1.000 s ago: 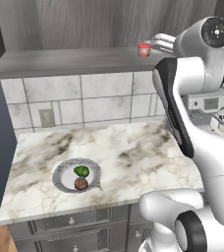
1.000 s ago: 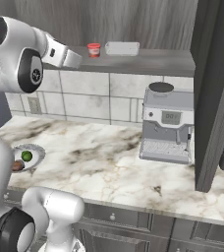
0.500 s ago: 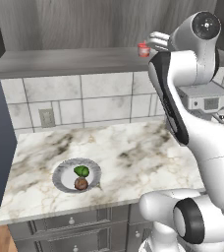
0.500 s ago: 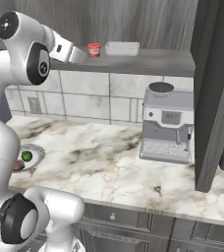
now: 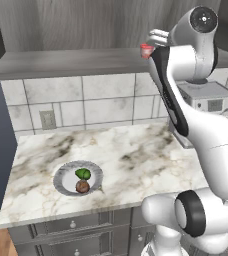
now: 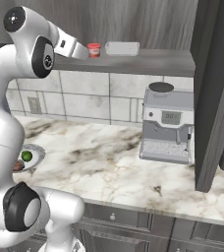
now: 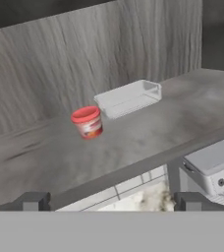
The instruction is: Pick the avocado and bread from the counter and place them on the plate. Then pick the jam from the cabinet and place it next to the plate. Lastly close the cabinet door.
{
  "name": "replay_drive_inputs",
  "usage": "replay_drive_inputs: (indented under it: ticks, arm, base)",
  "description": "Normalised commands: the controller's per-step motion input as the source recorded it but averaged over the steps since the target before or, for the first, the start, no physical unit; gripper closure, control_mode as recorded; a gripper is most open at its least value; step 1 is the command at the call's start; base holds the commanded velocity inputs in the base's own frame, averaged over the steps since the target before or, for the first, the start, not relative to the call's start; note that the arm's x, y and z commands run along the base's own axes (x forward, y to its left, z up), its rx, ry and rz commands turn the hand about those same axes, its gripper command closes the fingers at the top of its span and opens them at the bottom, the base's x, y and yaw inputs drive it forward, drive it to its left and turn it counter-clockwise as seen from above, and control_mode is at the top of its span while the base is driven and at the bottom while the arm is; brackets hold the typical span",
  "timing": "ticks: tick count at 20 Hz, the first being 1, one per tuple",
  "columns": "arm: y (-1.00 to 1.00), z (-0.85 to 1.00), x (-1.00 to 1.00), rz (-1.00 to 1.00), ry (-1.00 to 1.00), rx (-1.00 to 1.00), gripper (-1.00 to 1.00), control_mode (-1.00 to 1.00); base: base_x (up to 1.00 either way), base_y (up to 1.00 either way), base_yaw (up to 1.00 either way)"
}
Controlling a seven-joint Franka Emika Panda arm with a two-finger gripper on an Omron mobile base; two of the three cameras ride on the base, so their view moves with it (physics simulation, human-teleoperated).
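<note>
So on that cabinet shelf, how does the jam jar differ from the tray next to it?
The jam is a small round red jar with a lid, while the tray is a wider, low, pale rectangle, open on top. The jam stands nearer the shelf's front edge and nearer the arm; the tray sits farther back, a gap between them. Both rest upright on the same grey shelf, untouched.

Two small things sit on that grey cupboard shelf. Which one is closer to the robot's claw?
The small squat red jar is closer to the open gripper. The white rectangular tray lies behind it, farther back on the grey shelf board.
</note>
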Motion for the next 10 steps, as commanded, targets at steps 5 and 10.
replay_drive_inputs:
  ticks: [5, 10]
  arm:
    - [0.0, 0.0, 0.14, 0.01, 0.0, 0.0, -1.0, -1.0]
    - [0.0, -0.01, 0.14, 0.01, 0.0, 0.0, -1.0, -1.0]
  base:
    - [0.0, 0.0, 0.0]
    - [0.0, 0.0, 0.0]
